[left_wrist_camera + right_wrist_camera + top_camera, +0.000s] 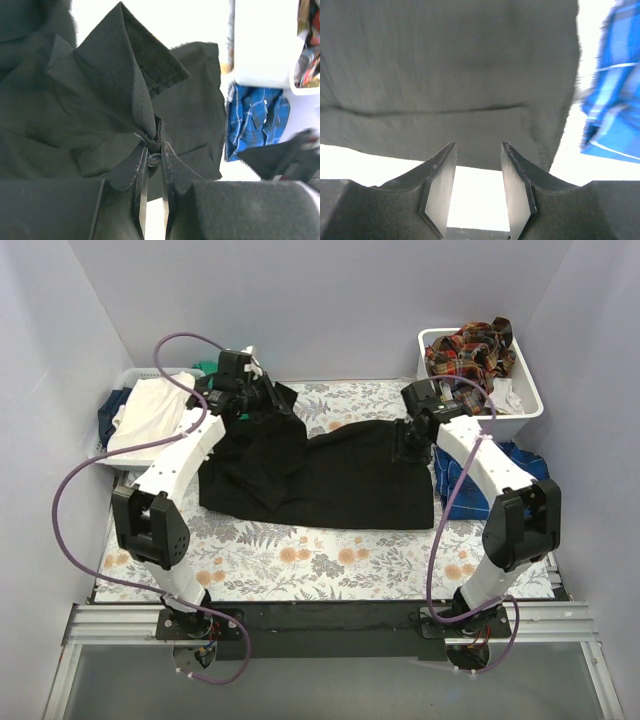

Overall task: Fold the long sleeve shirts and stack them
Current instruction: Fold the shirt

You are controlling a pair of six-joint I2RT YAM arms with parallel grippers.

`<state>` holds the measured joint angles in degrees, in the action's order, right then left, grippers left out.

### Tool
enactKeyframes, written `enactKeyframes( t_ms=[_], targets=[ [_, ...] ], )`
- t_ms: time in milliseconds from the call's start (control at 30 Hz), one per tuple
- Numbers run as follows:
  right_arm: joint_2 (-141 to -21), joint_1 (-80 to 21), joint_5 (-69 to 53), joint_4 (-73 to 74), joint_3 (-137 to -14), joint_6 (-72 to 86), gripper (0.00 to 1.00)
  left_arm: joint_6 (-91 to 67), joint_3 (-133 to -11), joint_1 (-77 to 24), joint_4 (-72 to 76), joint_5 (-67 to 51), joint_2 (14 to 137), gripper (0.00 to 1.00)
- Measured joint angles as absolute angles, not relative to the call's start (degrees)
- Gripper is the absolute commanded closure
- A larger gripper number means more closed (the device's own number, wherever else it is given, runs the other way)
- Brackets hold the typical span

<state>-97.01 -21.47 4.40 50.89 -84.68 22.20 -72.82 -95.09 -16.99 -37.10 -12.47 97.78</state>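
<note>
From the top camera you get the black shirt (340,480) spread across the middle of the bench. Its left part is lifted toward the far-left corner, where your left claw (262,398) sits. From up there you can't really tell what the fingers are doing, though. The left wrist camera settles it: that claw is pinched tight on a bunched fold of the black shirt, with cloth fanning out from the tips.

Your right claw (479,147) hangs over the shirt's right end, toward the far-right corner. Its own wrist camera shows the fingers spread apart with nothing between them and the shirt's edge just past the tips.

The blue plaid shirt (515,465) lies by the right edge, just beside the black one. Red plaid shirts (470,350) are heaped in the white bin (530,405) at the far-right corner.
</note>
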Motion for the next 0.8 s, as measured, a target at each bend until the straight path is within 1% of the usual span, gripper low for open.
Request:
enactKeyframes(
  t_ms=[333, 467, 633, 767, 800],
  targets=[
    [-90.1, -10.6, 8.2, 52.8, -89.4, 23.6, 0.51, -71.3, -105.6, -26.6, -37.0, -14.0, 111.3, 1.00],
    [-89.4, -9.0, 8.5, 53.8, -89.4, 23.6, 0.51, -70.7, -111.8, -30.3, -37.5, -15.9, 116.0, 1.00],
    [-89.2, -8.1, 8.4, 54.1, -89.0, 23.6, 0.51, -70.2, -118.1, -34.5, -37.3, -17.7, 119.0, 1.00],
    [-89.1, -7.9, 8.4, 54.1, -88.9, 23.4, 0.51, -69.9, -119.7, -36.6, -36.9, -18.5, 120.5, 1.00],
    [-88.8, -7.9, 8.3, 54.0, -88.5, 23.2, 0.51, -69.9, -119.7, -36.7, -36.9, -18.3, 120.8, 0.98]
  ],
)
